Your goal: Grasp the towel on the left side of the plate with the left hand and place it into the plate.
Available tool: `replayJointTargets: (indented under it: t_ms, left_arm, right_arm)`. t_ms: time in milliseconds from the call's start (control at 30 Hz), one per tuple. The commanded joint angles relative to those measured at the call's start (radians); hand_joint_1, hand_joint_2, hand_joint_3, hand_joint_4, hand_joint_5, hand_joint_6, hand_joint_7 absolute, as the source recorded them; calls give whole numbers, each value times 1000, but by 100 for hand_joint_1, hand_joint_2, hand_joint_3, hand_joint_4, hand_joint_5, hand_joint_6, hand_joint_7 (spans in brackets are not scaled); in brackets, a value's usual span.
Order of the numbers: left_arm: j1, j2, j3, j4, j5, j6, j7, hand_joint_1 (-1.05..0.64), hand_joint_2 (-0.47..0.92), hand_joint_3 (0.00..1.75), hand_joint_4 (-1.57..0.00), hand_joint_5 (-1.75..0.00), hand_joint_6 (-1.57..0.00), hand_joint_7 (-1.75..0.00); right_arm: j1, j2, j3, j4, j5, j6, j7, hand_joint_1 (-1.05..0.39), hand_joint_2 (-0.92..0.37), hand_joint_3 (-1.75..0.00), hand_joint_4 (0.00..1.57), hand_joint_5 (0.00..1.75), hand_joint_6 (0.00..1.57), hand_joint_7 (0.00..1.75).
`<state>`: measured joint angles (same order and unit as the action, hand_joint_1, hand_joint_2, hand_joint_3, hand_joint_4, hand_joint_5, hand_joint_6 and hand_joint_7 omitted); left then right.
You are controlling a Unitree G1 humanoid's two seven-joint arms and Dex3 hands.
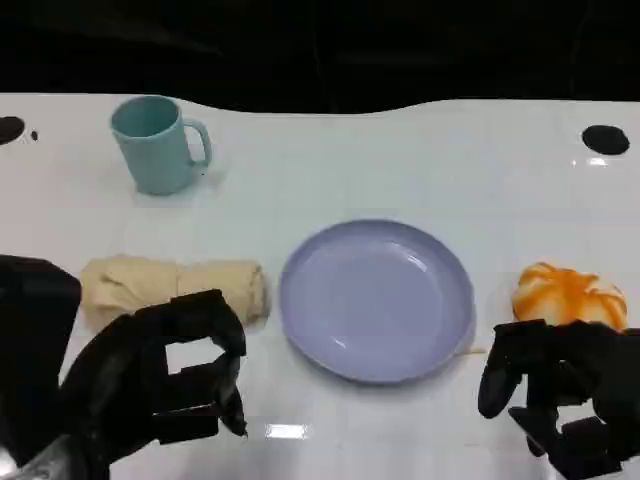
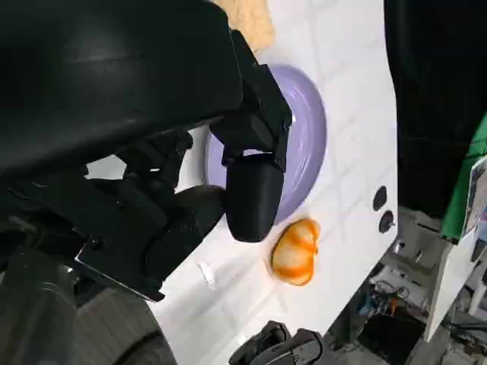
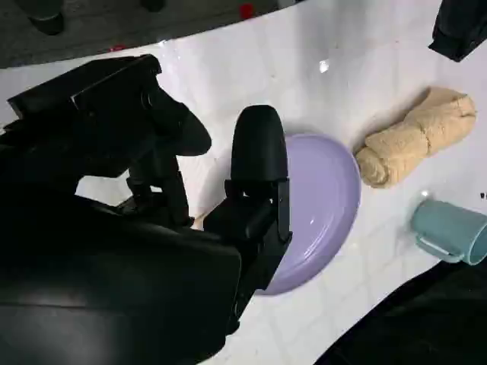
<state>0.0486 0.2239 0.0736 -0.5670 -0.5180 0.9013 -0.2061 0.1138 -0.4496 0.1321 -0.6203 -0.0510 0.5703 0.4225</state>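
Observation:
A rolled beige towel (image 1: 170, 285) lies on the white table just left of the empty lavender plate (image 1: 377, 298). My left hand (image 1: 150, 385) hovers on the near side of the towel, its fingers closed and curved with nothing in them. My right hand (image 1: 560, 395) sits near the table's front right, also holding nothing. The left wrist view shows the towel's end (image 2: 247, 17) and the plate (image 2: 308, 144) past my left hand's fingers (image 2: 251, 194). In the right wrist view the towel (image 3: 415, 137) lies beyond the plate (image 3: 323, 205).
A teal mug (image 1: 155, 143) stands at the back left, behind the towel. An orange-and-white round object (image 1: 570, 295) lies right of the plate, just beyond my right hand. Bare table stretches behind the plate.

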Motion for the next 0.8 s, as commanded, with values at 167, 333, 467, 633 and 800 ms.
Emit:
replayJointTargets:
  t_ms: [167,333,467,633,800]
  left_arm:
    - [-6,18,5,7,2,-18,-10,-10,56,126,-81,-175,-69,-167]
    - [-7,20,4,10,3,-22,-13,-10,56,125,-81,-175,-69,-167]
    - [-8,19,4,6,4,-16,-5,-10,56,125,-81,-175,-68,-167]
    - [-6,20,6,8,4,-22,-9,-10,56,126,-81,-175,-68,-167]
    - [-9,15,9,-9,6,-1,15,-10,56,125,-80,-175,-67,-168]
  right_arm:
    - [-6,-6,-3,-10,-1,-1,-1,4,-60,-102,70,166,68,142]
    - [-8,-5,-5,-9,2,1,-1,4,-60,-103,70,166,68,142]
    - [-8,-8,-2,-10,-3,-4,-1,4,-60,-103,70,167,68,142]
    - [-9,-7,-1,-15,-3,5,-2,3,-60,-103,69,166,67,142]
    - [-7,-5,-2,-10,-2,-8,-2,4,-60,-103,70,168,68,142]
